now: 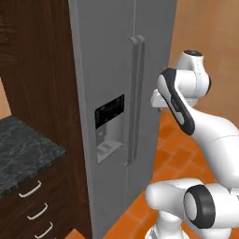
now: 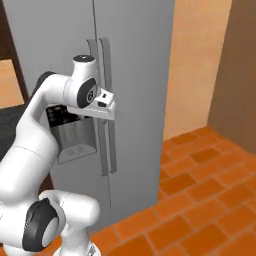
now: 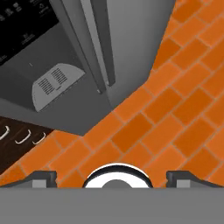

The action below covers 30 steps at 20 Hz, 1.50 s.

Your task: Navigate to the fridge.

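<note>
Standing at nine o'clock in the left base view, a dark stone counter (image 1: pixel 25 151) over wood drawers (image 1: pixel 39 210) with thin silver pulls, backed by a tall dark cabinet (image 1: pixel 39 60). Rising just beside it toward twelve o'clock, the fridge (image 1: pixel 116 56), matte grey, filling much of the frame, with its black-panelled dispenser recess (image 1: pixel 110 128) near centre and its long centre handles (image 1: pixel 135 98) running down just right of that. Bending across three o'clock, the white arm, folded and tucked close to the fridge front, hand pointing down. Looking down in the hand view at the foot of the doors at eleven o'clock and at the orange tiled floor (image 3: pixel 175 100) spreading from two to six o'clock. Showing at the bottom edge there, the gripper (image 3: pixel 112 178), fingertips (image 3: pixel 43 177) standing far apart, so seeming spread wide and carrying nothing, though with only the very tips visible that reading is tentative. In the right base view, a peach wall (image 2: pixel 197 65) closing the scene at two o'clock. Judging the step: approach nearly finished, the fridge looming near and roughly ahead, slightly toward eleven o'clock. Calling next, probably, for only a small creep forward or a slight squaring-up to face the doors, keeping the folded arm off the handles.
</note>
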Available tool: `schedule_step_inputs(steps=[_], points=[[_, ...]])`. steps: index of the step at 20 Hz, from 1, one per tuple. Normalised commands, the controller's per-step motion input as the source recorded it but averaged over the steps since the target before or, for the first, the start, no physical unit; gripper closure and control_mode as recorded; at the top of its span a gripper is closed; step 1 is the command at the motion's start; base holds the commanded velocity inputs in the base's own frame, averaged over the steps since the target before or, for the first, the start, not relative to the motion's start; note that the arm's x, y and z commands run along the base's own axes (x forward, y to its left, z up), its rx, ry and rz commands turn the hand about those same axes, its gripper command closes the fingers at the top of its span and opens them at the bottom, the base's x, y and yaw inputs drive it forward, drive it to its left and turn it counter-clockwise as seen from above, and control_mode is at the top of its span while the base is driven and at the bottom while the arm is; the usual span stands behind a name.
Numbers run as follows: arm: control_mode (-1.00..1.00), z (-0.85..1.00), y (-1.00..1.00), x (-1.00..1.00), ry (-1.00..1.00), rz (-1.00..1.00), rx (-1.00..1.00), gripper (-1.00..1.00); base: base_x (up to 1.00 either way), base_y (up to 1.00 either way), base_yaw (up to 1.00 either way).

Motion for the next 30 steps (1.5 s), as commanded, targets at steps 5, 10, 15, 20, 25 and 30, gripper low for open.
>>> schedule_step_inputs(steps=[5,10,15,20,25,30], points=[[1.0,0.0,0.0,0.0,0.0,0.0,0.0,-1.0,0.26,-0.47,0.59],[1.0,0.0,0.0,0.0,0.0,0.0,0.0,-1.0,0.22,-0.52,0.62],[1.0,0.0,0.0,0.0,0.0,0.0,0.0,-1.0,0.41,-0.82,0.49],[1.0,0.0,0.0,0.0,0.0,0.0,0.0,-1.0,0.57,-0.59,0.15],[1.0,0.0,0.0,0.0,0.0,0.0,0.0,-1.0,0.25,0.0,0.0],[1.0,0.0,0.0,0.0,0.0,0.0,0.0,-1.0,0.27,0.0,0.04]])
